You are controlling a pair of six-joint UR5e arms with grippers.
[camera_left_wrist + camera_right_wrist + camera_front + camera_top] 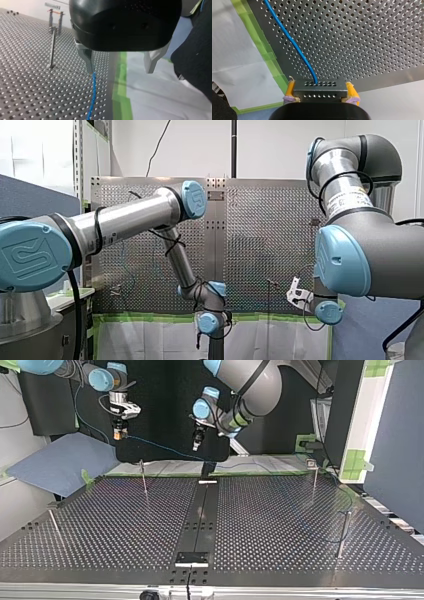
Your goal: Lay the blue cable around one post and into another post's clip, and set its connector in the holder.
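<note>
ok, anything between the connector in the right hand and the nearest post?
Nothing visible. My right hand holds the connector in the air; the nearest post stands clear below it in the top view. The blue cable runs free past my left hand.

You have the perforated table [125, 525] with a dark strip [202, 510] running down its middle. Green tape [122, 82] edges its far side in the top view. A white sheet [160, 100] lies just beyond the tape, and a grey-blue cloth [60, 462] sits off the table's far left corner.
</note>
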